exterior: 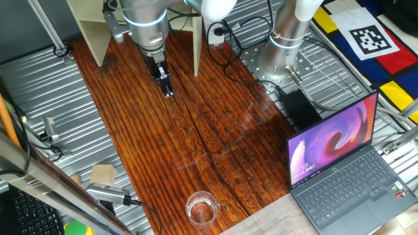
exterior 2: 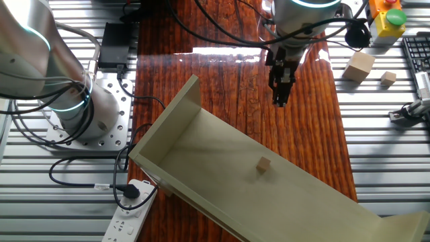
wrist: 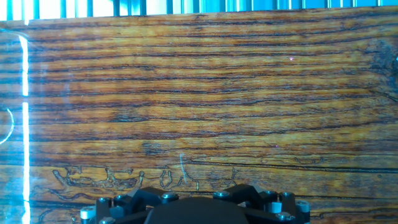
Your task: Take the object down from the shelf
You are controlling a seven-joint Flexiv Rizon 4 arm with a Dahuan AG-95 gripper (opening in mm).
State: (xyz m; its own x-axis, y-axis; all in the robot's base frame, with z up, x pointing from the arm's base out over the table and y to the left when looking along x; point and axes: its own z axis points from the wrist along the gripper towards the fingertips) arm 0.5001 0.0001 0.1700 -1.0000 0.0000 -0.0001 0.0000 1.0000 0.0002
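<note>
The object (exterior 2: 263,164), a tiny tan cube, sits on the horizontal board of the cream shelf (exterior 2: 201,161), near the board's middle. In one fixed view only the shelf's upright panels (exterior: 92,32) show, and the object is out of view. My gripper (exterior 2: 280,99) hangs over the dark wooden table in front of the shelf, well apart from the object. Its black fingers point down, are wide open and hold nothing. It also shows in both fixed views (exterior: 168,90). The hand view shows only the gripper's black base (wrist: 193,208) above bare wood grain.
A laptop (exterior: 339,163) stands at the table's near right corner and a clear glass cup (exterior: 202,207) at its front edge. A flat tan block (exterior: 103,174) lies on the metal bench. That block and a smaller tan block (exterior 2: 359,66) lie beside a button box (exterior 2: 390,19). Cables and a power strip (exterior 2: 131,208) surround the arm's base (exterior 2: 74,101).
</note>
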